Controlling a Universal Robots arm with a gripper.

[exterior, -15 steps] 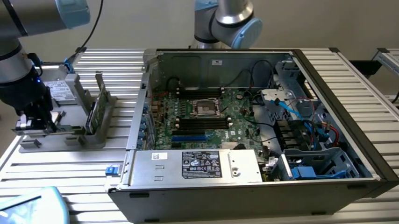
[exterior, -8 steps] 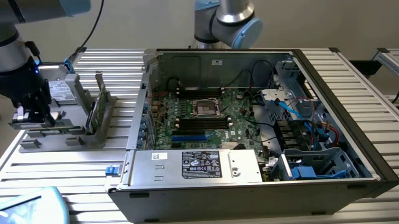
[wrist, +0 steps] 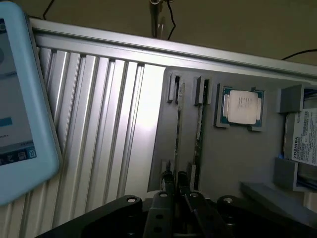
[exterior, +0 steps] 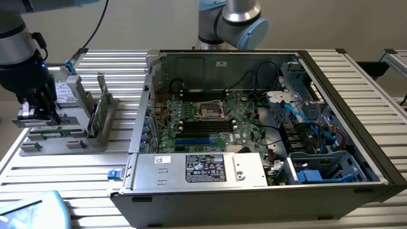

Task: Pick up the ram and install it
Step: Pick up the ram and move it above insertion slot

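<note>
**A:** How is the arm standing?

**B:** In the exterior view the arm [exterior: 19, 52] comes down at the exterior view's left, wrist pointing downward, with the gripper [exterior: 35, 112] over the grey holder tray [exterior: 51, 143].

**A:** And the gripper itself?

**B:** In the wrist view the gripper [wrist: 176, 187] has its fingers [wrist: 169, 184] close, with a narrow gap between them. I see the ram clamped in that gap.

**A:** Where is the ram?

**B:** The ram [wrist: 179, 124] is held on edge above the tray [wrist: 233, 158], and the fingertips grip it around the middle. A second stick [wrist: 199, 126] stands just beside it, in a slot of the tray.

**A:** What lies beyond?

**B:** A silver processor [wrist: 242, 106] sits in its pocket past the second stick, and a hard drive [wrist: 303, 141] beyond that. The open computer case [exterior: 375, 143] with its motherboard [exterior: 216, 129] stands at the exterior view's right of the tray, on the slatted table [exterior: 64, 167].
</note>
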